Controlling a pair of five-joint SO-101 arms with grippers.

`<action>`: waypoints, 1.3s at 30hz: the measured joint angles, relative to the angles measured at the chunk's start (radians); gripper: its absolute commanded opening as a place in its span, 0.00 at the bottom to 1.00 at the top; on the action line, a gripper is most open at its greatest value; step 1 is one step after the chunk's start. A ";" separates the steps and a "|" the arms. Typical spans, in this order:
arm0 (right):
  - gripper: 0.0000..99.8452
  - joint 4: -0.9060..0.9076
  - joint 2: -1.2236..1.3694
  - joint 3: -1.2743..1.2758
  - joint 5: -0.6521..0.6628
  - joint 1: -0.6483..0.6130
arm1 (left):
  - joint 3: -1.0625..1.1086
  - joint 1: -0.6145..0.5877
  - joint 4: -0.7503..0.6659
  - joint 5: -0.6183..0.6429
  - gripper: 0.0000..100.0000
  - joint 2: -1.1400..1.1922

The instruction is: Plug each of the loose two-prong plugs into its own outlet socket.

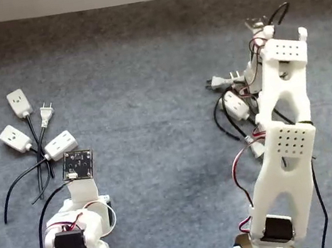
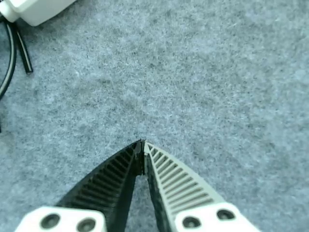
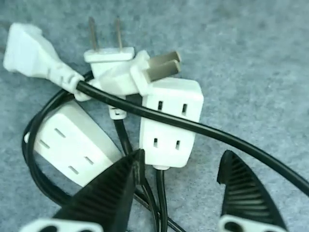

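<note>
The left arm [image 1: 77,240] sits folded back at the near edge, wrist tilted down over bare carpet [image 1: 144,70]. The left gripper [image 2: 144,146] is closed, tips together, holding nothing. Just ahead of it lies one bundle [image 1: 37,136]: three sockets [image 1: 19,102] and a loose plug [image 1: 45,109] on black cords.

The right arm [image 1: 284,142] stretches far forward over the second bundle [image 1: 234,103]. The right gripper [image 3: 183,157] is part open and empty. In its wrist view a socket [image 3: 171,121] lies in line with the gap, with a black cord [image 3: 227,137] crossing over it. A second socket [image 3: 72,142] lies beside it. Two plugs [image 3: 108,53] lie unplugged and touching, just beyond.
</note>
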 measured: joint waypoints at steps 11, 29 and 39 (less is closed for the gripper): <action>0.25 0.000 0.000 0.000 0.000 -0.069 | 0.000 0.000 0.000 0.000 0.01 0.000; 0.25 0.000 0.061 0.008 0.000 -0.040 | 0.000 0.000 0.000 0.000 0.01 0.000; 0.12 0.002 0.098 -0.091 -0.031 -0.037 | 0.000 0.000 0.000 0.000 0.01 0.000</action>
